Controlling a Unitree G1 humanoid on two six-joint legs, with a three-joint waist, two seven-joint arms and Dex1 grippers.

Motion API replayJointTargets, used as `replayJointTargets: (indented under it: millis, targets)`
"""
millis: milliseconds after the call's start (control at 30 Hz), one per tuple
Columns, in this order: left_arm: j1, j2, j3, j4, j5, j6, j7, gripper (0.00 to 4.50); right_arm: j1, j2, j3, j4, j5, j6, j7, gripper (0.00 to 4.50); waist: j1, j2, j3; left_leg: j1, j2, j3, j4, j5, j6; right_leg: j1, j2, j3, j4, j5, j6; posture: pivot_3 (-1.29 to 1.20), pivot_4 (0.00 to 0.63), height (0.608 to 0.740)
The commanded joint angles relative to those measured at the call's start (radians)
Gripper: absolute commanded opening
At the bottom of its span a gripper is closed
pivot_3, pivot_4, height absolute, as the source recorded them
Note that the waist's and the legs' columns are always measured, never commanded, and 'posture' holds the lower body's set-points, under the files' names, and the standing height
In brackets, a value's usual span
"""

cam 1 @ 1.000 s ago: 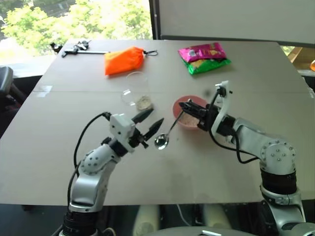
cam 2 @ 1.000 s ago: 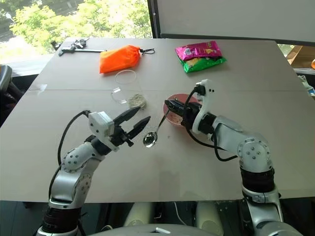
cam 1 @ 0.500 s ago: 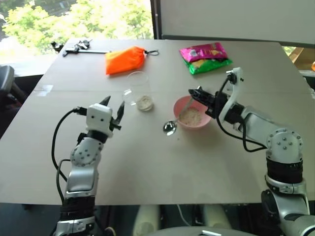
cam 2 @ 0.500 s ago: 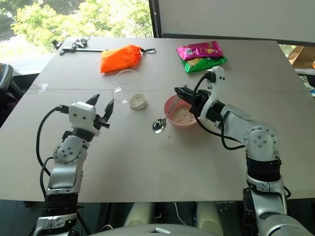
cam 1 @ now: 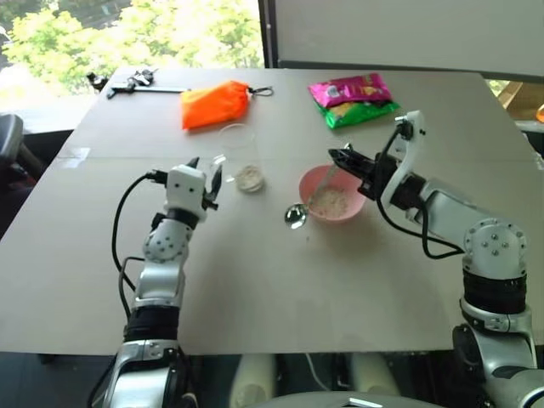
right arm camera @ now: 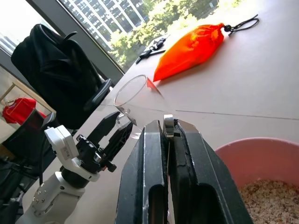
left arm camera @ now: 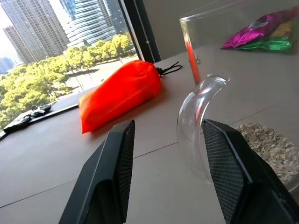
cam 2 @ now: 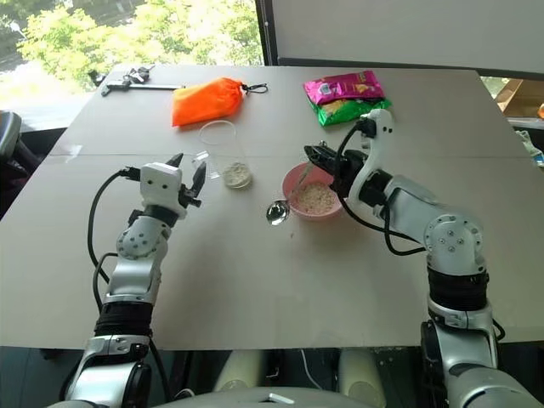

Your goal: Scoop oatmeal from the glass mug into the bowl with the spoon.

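Silver spoon (cam 1: pixel 299 210) clamped by its handle tip in right gripper (cam 1: pixel 337 156), bowl end beside pink bowl (cam 1: pixel 333 194) of oatmeal (cam 1: pixel 334 201). Left gripper (cam 1: pixel 204 172) open beside glass mug (cam 1: pixel 240 156), empty.

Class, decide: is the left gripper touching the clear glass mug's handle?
Apart. In the left wrist view, the left gripper's two black fingers stand open around the clear glass mug's curved handle, with table visible between the left finger and the glass.
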Motion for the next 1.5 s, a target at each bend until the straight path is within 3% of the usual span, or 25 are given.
replayJointTargets:
  millis: [33, 200, 567, 867, 1333, 1500]
  targets:
    - [-0.009, 0.002, 0.002, -0.005, -0.019, -0.034, -0.009, 2.35, -0.045, -0.009, -0.040, -0.030, 0.023, -0.013, -0.006, 0.00, 0.000, 0.000, 0.000, 0.000, 0.000, 0.000, 0.000, 0.000, 0.000, 0.000, 0.000, 0.000, 0.000, 0.000, 0.000, 0.00, 0.150, 0.696]
    - [-0.002, 0.001, 0.002, -0.002, -0.018, -0.036, -0.002, 0.04, -0.071, -0.008, -0.048, -0.031, 0.034, -0.010, -0.013, 0.00, 0.000, 0.000, 0.000, 0.000, 0.000, 0.000, 0.000, 0.000, 0.000, 0.000, 0.000, 0.000, 0.000, 0.000, 0.000, 0.00, 0.150, 0.696]
    - [0.008, -0.005, -0.014, -0.010, -0.022, -0.022, 0.005, 0.04, -0.173, -0.008, -0.050, -0.010, 0.030, -0.021, -0.017, 0.00, -0.002, 0.000, -0.001, 0.001, 0.000, 0.001, 0.000, 0.000, 0.000, 0.000, 0.000, 0.000, 0.001, 0.000, 0.000, 0.00, 0.150, 0.696]
    - [-0.007, -0.030, -0.071, -0.075, -0.033, 0.075, -0.040, 0.04, -0.352, 0.031, 0.002, 0.042, -0.076, -0.058, 0.035, 0.00, 0.005, 0.000, -0.001, 0.000, 0.000, 0.000, 0.000, 0.000, 0.000, 0.000, -0.001, -0.001, 0.000, 0.000, 0.000, 0.00, 0.150, 0.696]
    - [-0.051, -0.013, -0.128, -0.110, -0.080, 0.075, -0.184, 0.04, -0.325, -0.003, 0.265, 0.139, -0.549, -0.201, 0.340, 0.00, 0.001, 0.000, -0.001, 0.000, -0.001, 0.001, 0.001, 0.000, 0.000, 0.000, -0.002, -0.001, 0.000, 0.000, 0.000, 0.00, 0.150, 0.696]
    - [-0.077, 0.005, -0.144, -0.091, -0.084, 0.057, -0.246, 0.04, -0.281, 0.014, 0.347, 0.145, -0.654, -0.221, 0.409, 0.00, 0.001, 0.000, -0.001, 0.000, -0.001, 0.001, 0.001, 0.000, 0.000, 0.000, -0.002, -0.001, 0.000, 0.000, 0.000, 0.00, 0.150, 0.696]
